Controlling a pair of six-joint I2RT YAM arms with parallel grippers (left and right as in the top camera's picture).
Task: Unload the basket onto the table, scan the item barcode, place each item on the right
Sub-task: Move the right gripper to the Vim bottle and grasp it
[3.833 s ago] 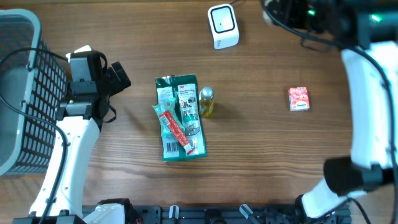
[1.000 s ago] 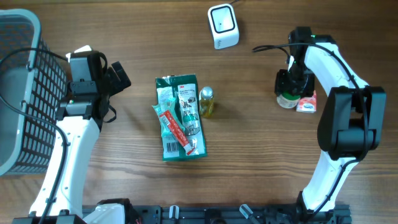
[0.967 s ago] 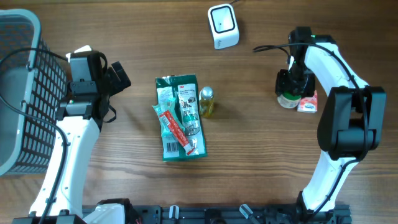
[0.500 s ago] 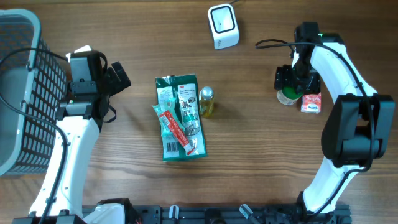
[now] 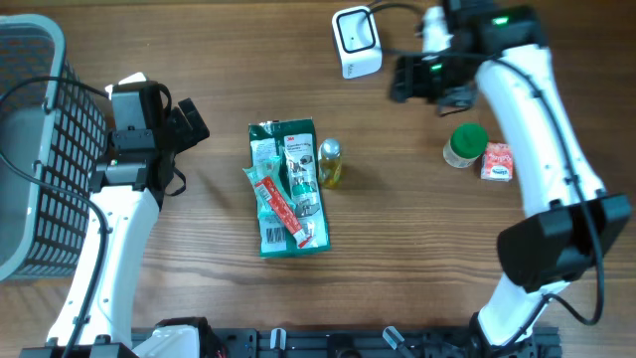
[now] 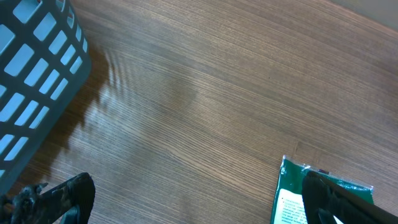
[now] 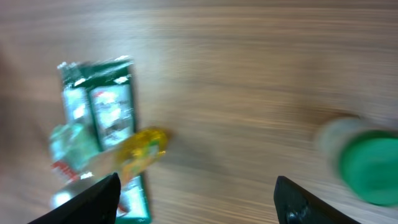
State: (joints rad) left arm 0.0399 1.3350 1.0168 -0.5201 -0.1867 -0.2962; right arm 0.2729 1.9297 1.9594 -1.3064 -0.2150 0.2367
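The white barcode scanner [image 5: 356, 42] sits at the back of the table. A green-lidded jar [image 5: 465, 145] stands free beside a small red box [image 5: 498, 160]; the jar [image 7: 367, 160] shows blurred in the right wrist view. My right gripper [image 5: 402, 80] hovers open and empty between scanner and jar, with only bare wood between its fingers [image 7: 102, 198]. A green packet [image 5: 288, 187] with a red tube on it and a yellow bottle [image 5: 330, 162] lie mid-table. My left gripper [image 5: 191, 123] stands open left of the packet [image 6: 287, 194], holding nothing.
A grey mesh basket [image 5: 30, 149] fills the left edge and shows in the left wrist view as the basket [image 6: 31, 93]. The right arm's cable runs past the scanner at the back edge. Bare wood lies between the packet and the jar.
My right gripper has let go of the green-lidded jar beside the red box and risen back and to the left, toward the scanner. The left arm has not moved.
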